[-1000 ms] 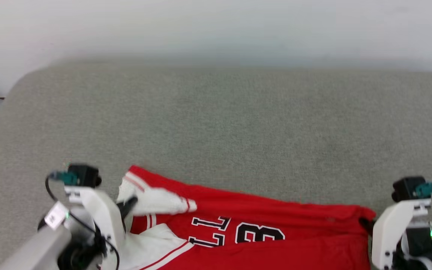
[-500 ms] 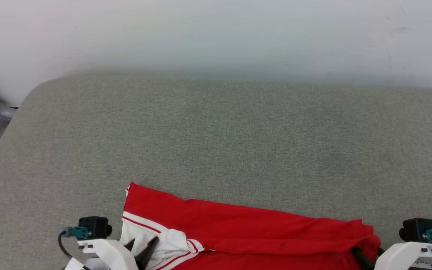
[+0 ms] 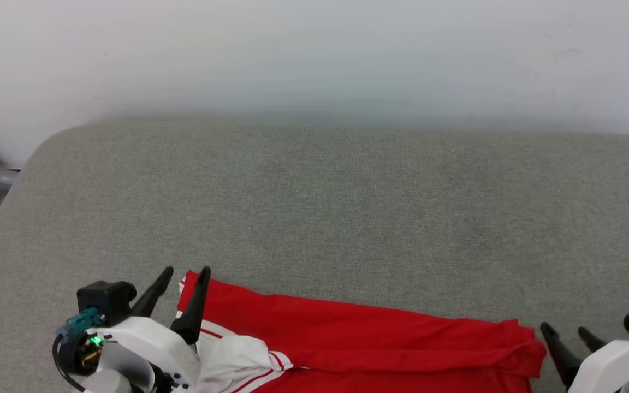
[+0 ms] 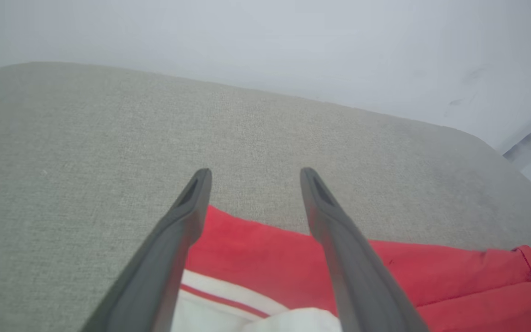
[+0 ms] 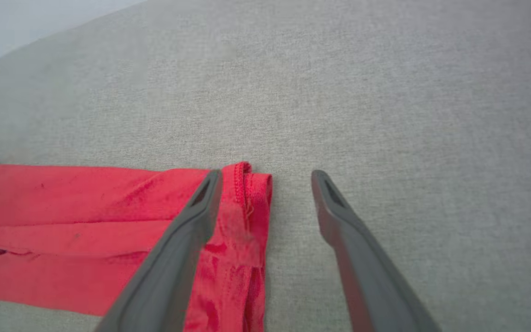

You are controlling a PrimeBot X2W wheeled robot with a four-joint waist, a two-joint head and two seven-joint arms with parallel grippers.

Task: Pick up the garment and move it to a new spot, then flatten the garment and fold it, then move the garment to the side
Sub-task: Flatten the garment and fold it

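Garment (image 3: 380, 344) lies as one folded red band on the grey pad (image 3: 314, 207), its long axis running left to right across the robot. Bare pad stretches beyond its far edge.

The left gripper (image 3: 186, 271) is at the garment's left end, over the corner above the white sleeve (image 3: 238, 360). Its jaws are spread and nothing is between them. The right gripper (image 3: 563, 329) is at the garment's right end. One finger crosses the hemmed corner and the other is over bare pad just beside it. It too is spread and empty.

No fingertip touches the cloth.

Each arm is about equally near its own end, so a two-handed pinch at both ends looks like the natural way to fold again or carry the band aside.

Count: one garment, one sleeve showing, two grippers.
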